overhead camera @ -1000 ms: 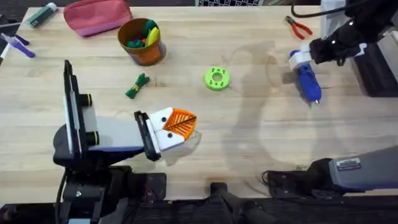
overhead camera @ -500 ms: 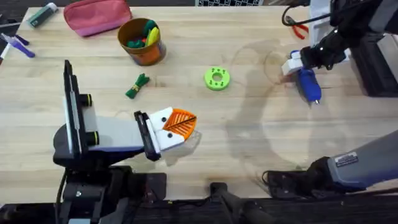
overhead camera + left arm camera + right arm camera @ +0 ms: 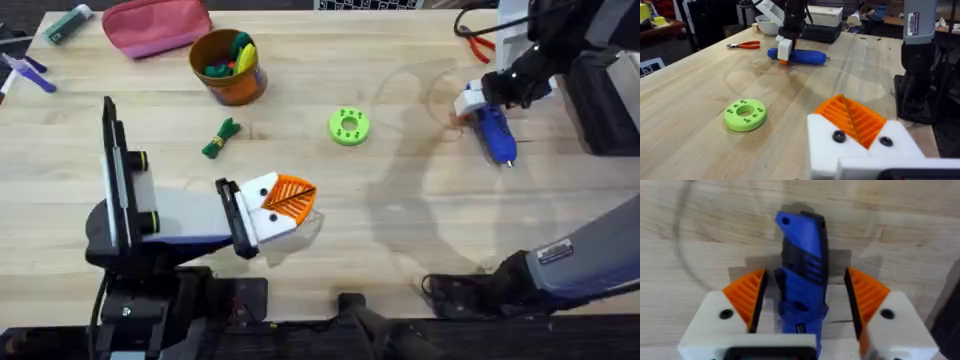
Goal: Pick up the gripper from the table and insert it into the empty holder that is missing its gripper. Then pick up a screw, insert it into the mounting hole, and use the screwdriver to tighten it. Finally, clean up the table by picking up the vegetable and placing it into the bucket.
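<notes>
Fingers [image 3: 747, 297] of right gripper [image 3: 802, 300] spread wide, orange pads either side of the screwdriver [image 3: 802, 275], a clear gap on each side, no contact yet. Screwdriver lying flat on the table [image 3: 400, 230] at the far right, metal tip pointing toward the near edge in the overhead view, right gripper [image 3: 487, 97] over its upper end. Red pliers [image 3: 478, 42] just beyond. Left gripper [image 3: 285, 205] held well above the table at the near left, orange pads pressed together, nothing between them. Green disc [image 3: 348, 126] mid-table, well apart from both arms. Vegetable [image 3: 220, 138] loose on the wood, near the bucket [image 3: 228, 67] but outside it; cleanup not yet done. Judged step: closing on the tool. Risks noted: rounded, smooth body liable to roll or twist out if pads close off-centre; grasp near one end likely to let the heavy end sag and tilt the tip; descent too low could jam fingertips against the table; pliers close enough to be nudged on lift-out.
</notes>
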Motion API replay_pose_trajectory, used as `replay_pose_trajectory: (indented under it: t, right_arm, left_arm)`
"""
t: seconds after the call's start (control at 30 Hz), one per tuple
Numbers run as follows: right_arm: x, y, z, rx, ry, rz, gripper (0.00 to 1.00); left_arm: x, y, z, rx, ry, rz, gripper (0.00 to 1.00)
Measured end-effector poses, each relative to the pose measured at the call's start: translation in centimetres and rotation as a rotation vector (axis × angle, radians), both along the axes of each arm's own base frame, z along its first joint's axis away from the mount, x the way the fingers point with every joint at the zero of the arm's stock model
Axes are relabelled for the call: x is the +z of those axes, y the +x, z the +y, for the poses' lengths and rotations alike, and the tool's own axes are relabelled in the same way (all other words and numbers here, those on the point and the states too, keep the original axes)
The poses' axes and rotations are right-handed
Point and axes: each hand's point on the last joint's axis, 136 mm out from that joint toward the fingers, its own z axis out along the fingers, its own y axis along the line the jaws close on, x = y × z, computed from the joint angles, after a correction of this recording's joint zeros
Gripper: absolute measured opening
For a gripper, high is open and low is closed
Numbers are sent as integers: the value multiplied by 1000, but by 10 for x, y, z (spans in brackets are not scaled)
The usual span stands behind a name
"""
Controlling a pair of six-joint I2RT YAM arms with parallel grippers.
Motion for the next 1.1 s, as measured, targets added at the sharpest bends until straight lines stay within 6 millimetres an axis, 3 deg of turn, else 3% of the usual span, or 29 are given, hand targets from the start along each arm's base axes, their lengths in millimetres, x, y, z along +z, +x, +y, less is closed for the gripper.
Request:
replay_pose_trajectory:
  t: [0.2, 0.33, 0.37, 0.7, 0.87, 0.97, 1.1]
  right_arm:
    - [-1, -4, -1, -14, 5, 14, 651]
    - [-2, 0, -2, -15, -1, 2, 138]
    - [-2, 0, -4, -20, -4, 0, 48]
    - [0, 7, -4, -18, -8, -27, 24]
    - [3, 11, 12, 21, -10, -35, 24]
    - [16, 14, 29, 64, -11, -64, 24]
    - [53, 21, 59, 116, -9, -154, 24]
  left_arm:
    - [0, 0, 0, 0, 0, 0, 19]
    - [0, 0, 0, 0, 0, 0, 19]
    - [0, 0, 0, 0, 0, 0, 19]
    - [0, 0, 0, 0, 0, 0, 19]
    - [0, 0, 0, 0, 0, 0, 19]
    - [0, 0, 0, 0, 0, 0, 19]
    - [0, 0, 0, 0, 0, 0, 19]
